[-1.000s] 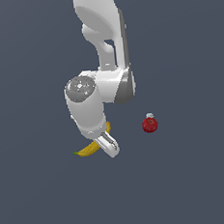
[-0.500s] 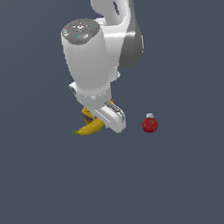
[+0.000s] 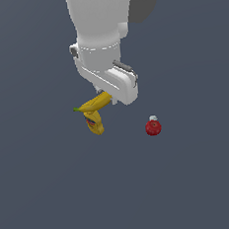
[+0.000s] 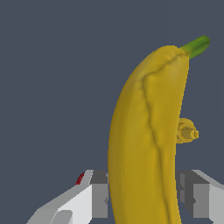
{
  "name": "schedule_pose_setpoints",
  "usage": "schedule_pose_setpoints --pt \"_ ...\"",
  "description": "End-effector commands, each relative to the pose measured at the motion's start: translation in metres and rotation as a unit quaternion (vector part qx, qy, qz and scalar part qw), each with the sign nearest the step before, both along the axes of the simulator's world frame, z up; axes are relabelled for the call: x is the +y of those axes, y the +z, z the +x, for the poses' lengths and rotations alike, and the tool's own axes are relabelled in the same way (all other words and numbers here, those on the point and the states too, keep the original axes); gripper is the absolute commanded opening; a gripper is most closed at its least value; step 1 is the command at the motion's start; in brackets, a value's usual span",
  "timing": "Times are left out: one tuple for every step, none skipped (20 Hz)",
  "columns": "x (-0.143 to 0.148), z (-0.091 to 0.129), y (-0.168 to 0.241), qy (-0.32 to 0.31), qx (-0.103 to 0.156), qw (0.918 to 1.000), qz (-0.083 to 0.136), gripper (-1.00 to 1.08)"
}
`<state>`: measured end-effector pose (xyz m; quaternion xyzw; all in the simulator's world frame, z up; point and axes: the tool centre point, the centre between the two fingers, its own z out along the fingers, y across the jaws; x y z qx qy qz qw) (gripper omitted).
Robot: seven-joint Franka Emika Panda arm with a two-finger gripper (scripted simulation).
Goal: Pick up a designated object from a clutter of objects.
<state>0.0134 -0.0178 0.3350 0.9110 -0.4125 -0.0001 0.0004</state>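
The yellow banana (image 3: 94, 105) with its green stem tip (image 3: 77, 109) hangs off the ground, and my gripper (image 3: 106, 94) is shut on it, mostly hidden under the white hand. In the wrist view the banana (image 4: 144, 140) runs lengthwise between my two grey fingers (image 4: 99, 197), with my gripper (image 4: 146, 199) closed around its lower part. Directly below the banana lies the yellow labelled bottle (image 3: 94, 123); its cap (image 4: 187, 131) peeks out beside the banana. The small red object with a white cap (image 3: 153, 126) sits apart on the exterior view's right.
The ground is a plain dark grey-blue surface. The large white arm (image 3: 103, 33) fills the upper middle of the exterior view.
The arm has risen and carried the banana up with it. The yellow bottle, covered before, now shows below the banana. The red object has not moved.
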Motion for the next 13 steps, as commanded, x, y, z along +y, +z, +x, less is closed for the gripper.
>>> schedule_pose_setpoints --pt "0.004 -0.006 0.019 0.0 0.0 1.0 0.0 -1.0" --pt "0.006 -0.007 0.026 0.0 0.0 1.0 0.0 -1.0" --pt "0.007 -0.009 0.031 0.0 0.0 1.0 0.0 -1.0" --pt "0.009 -0.01 0.036 0.0 0.0 1.0 0.0 -1.0" --pt "0.01 -0.011 0.04 0.0 0.0 1.0 0.0 -1.0" --pt "0.011 -0.012 0.044 0.0 0.0 1.0 0.0 -1.0" --pt "0.012 -0.013 0.047 0.0 0.0 1.0 0.0 -1.0" --pt "0.012 -0.014 0.05 0.0 0.0 1.0 0.0 -1.0" --pt "0.013 -0.014 0.052 0.0 0.0 1.0 0.0 -1.0" --pt "0.013 -0.014 0.053 0.0 0.0 1.0 0.0 -1.0" --pt "0.014 -0.014 0.054 0.0 0.0 1.0 0.0 -1.0" --pt "0.014 -0.014 0.055 0.0 0.0 1.0 0.0 -1.0" --pt "0.014 -0.014 0.055 0.0 0.0 1.0 0.0 -1.0"
